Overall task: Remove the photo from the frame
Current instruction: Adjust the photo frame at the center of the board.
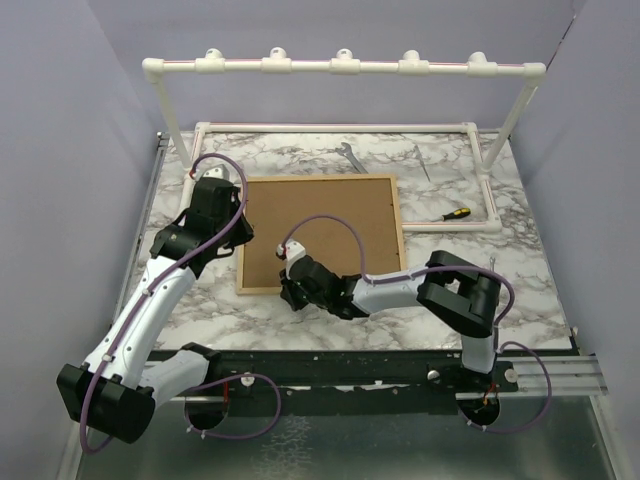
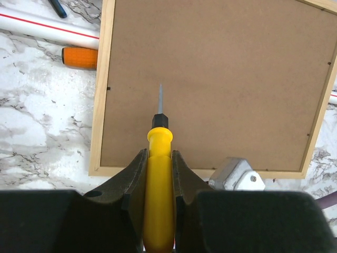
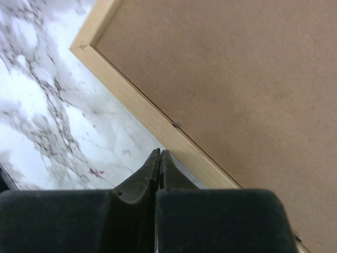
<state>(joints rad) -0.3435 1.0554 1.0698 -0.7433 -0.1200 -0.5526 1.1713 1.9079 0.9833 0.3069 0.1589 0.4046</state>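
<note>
The frame (image 1: 320, 230) lies face down on the marble table, its brown fibreboard back (image 2: 221, 79) up inside thin light-wood edging (image 3: 142, 110). The photo is hidden under the back. My left gripper (image 1: 238, 212) hovers at the frame's left edge, shut (image 2: 159, 153) on the yellow handle of a screwdriver (image 2: 159, 179). The screwdriver's thin metal tip points out over the fibreboard. My right gripper (image 1: 292, 272) is at the frame's near-left corner. Its fingers are pressed together (image 3: 159, 153) with nothing between them, their tips over the marble just outside the wood edge.
A white PVC pipe rack (image 1: 340, 66) runs around the back and right of the table. A wrench (image 1: 350, 155), a thin tool (image 1: 422, 165) and a yellow-black screwdriver (image 1: 450, 212) lie near the frame. An orange tool handle (image 2: 79, 58) lies beside a pipe (image 2: 47, 26).
</note>
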